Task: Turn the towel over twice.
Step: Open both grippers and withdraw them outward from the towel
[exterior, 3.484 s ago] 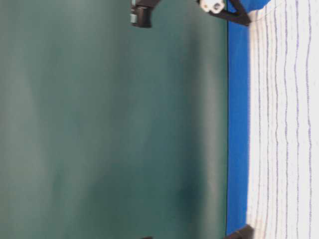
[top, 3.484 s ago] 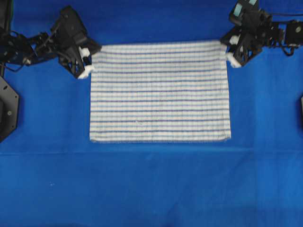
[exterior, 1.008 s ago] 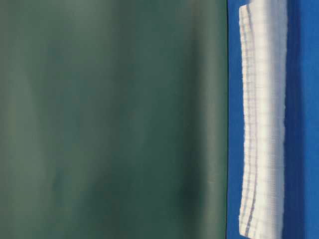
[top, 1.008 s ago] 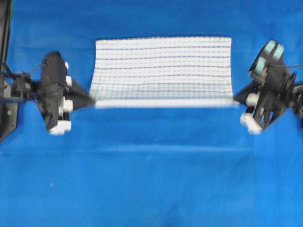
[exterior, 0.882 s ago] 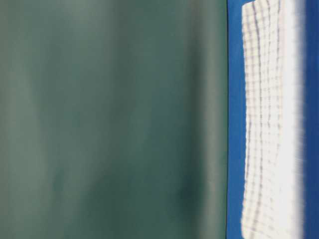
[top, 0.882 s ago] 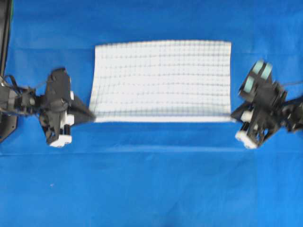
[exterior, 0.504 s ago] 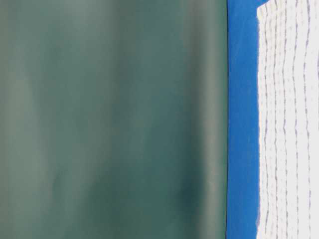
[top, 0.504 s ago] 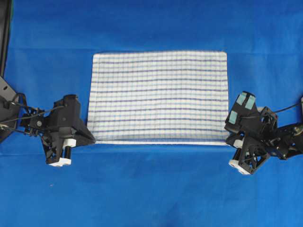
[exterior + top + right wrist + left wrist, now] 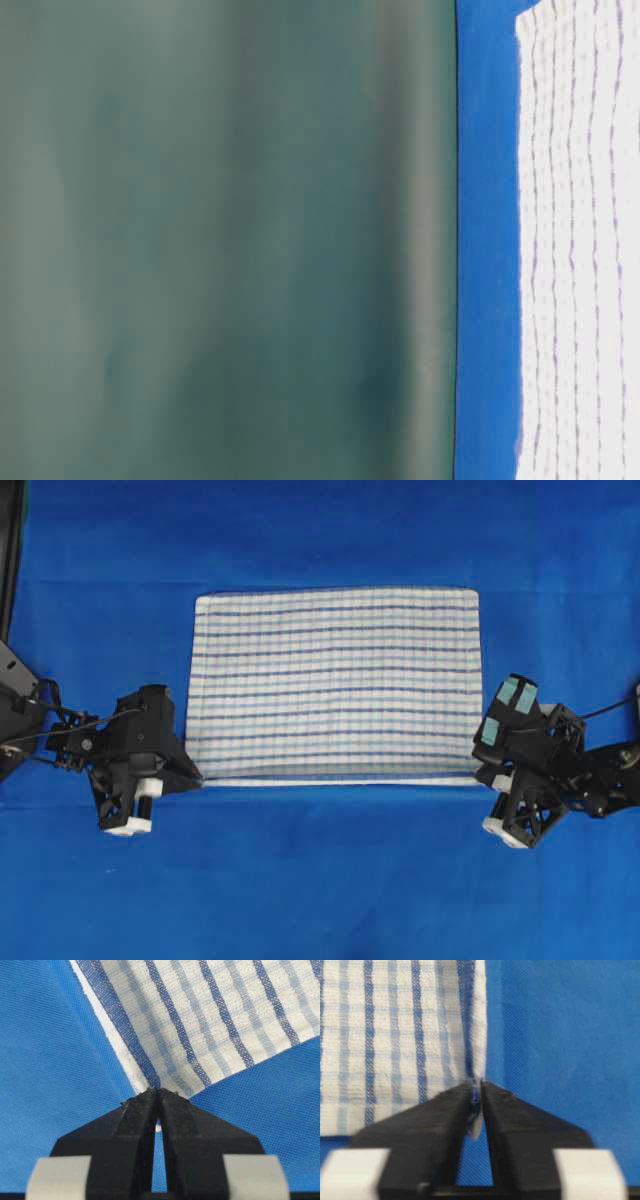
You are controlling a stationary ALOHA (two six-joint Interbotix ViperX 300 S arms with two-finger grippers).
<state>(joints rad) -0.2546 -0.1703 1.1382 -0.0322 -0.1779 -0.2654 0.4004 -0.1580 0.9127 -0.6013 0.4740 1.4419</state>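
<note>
The towel (image 9: 335, 685), white with dark-blue and light-blue stripes in a check, lies flat and spread on the blue sheet. My left gripper (image 9: 195, 778) is at its near left corner. In the left wrist view the black tips (image 9: 477, 1084) stand almost together with the hemmed corner of the towel (image 9: 395, 1035) pinched between them. My right gripper (image 9: 482, 775) is at the near right corner. In the right wrist view its jaws (image 9: 159, 1091) are shut on that corner of the towel (image 9: 210, 1020). The table-level view shows the towel (image 9: 580, 240) flat on the table.
The plain blue sheet (image 9: 320, 880) covers the whole table, with open room in front of and behind the towel. A dark green wall (image 9: 220, 240) stands behind the table. Black arm bases sit at the far left (image 9: 10, 690) and far right edges.
Over the last second both grippers carried the towel's held edge over to the near side and laid it down flat. Since half a second ago hardly anything has moved.
</note>
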